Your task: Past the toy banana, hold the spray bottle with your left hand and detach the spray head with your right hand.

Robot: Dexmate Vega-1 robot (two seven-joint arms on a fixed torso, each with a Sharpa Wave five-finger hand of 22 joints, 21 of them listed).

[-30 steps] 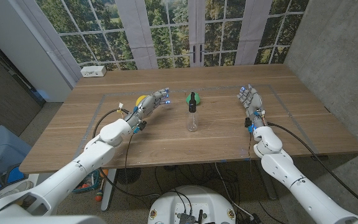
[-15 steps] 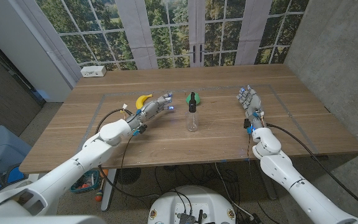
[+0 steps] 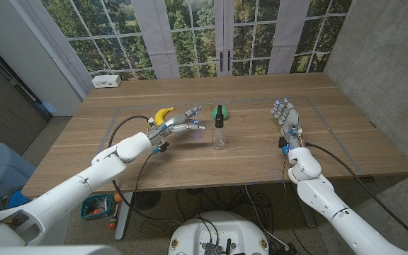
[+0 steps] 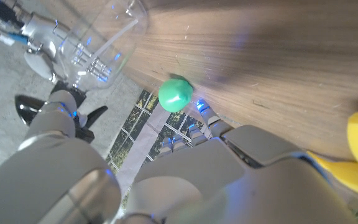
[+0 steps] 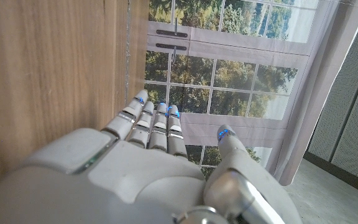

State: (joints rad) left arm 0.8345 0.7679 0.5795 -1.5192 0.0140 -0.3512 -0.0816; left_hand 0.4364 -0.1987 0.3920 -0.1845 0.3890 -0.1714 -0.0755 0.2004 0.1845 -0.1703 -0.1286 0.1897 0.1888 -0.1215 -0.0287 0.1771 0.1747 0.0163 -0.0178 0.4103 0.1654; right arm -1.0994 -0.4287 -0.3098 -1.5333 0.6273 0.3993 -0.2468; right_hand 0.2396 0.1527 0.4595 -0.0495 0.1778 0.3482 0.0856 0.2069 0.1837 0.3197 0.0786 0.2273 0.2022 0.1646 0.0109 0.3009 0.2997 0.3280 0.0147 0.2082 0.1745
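On a wooden bench (image 3: 83, 152), the left hand (image 3: 179, 124) reaches in with its fingers (image 3: 195, 128) spread and empty, just short of the bottle (image 3: 219, 127), which stands upright at mid-bench. The right hand (image 3: 286, 115) waits well off to the side, fingers straight and holding nothing. Just behind the left hand lies the banana (image 3: 163, 113). Farther back sits a green thing (image 3: 222, 111), possibly a ball, behind the bottle.
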